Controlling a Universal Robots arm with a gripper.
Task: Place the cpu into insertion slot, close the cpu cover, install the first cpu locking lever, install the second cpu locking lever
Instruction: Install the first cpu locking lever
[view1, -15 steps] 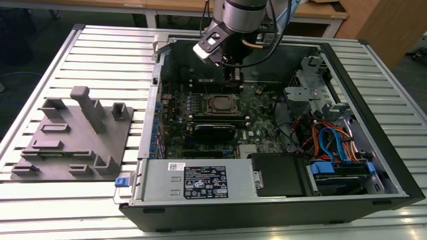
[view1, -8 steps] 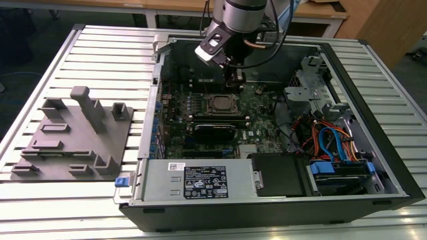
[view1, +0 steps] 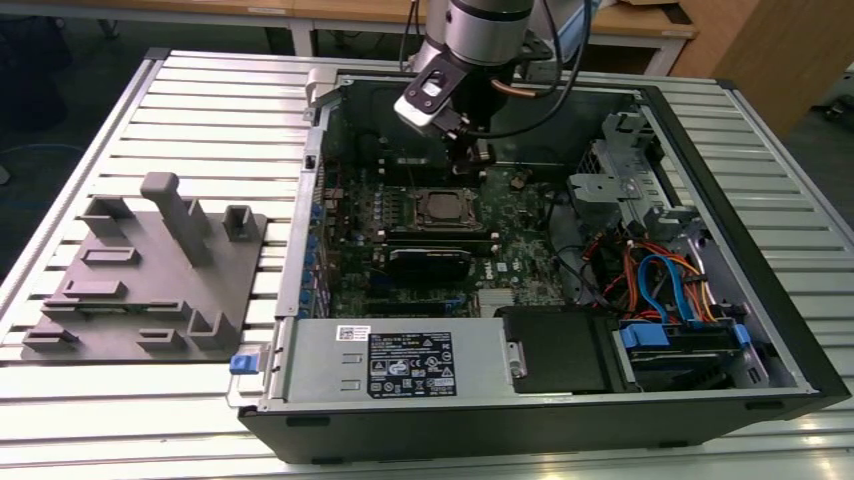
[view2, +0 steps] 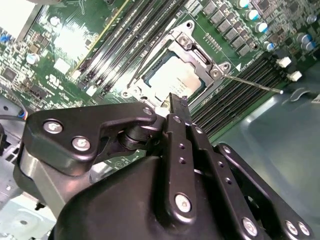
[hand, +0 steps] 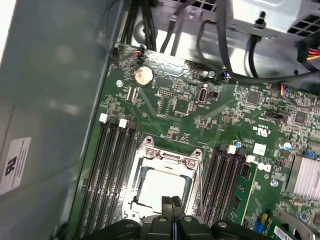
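The cpu (hand: 161, 186) lies in the insertion slot (view1: 441, 208), its silvery top catching the light (view2: 172, 79). The cpu cover (hand: 167, 156) lies flat around it, and the chip shows through its window (view2: 200, 50). A thin metal locking lever (view2: 255, 84) juts out sideways from one socket corner over the memory slots. My gripper (view1: 467, 150) hangs just above the socket's edge. It is shut with nothing between the fingers, and the tips are pressed together in both wrist views (view2: 178, 100) (hand: 172, 201).
The open computer case's walls (view1: 747, 230) ring the motherboard. Black memory slots (hand: 112, 165) flank the socket. Cables (view1: 667, 280) and a drive cage stand at the exterior view's right, a power supply (view1: 387, 365) in front, and a grey fixture block (view1: 147, 280) at the left.
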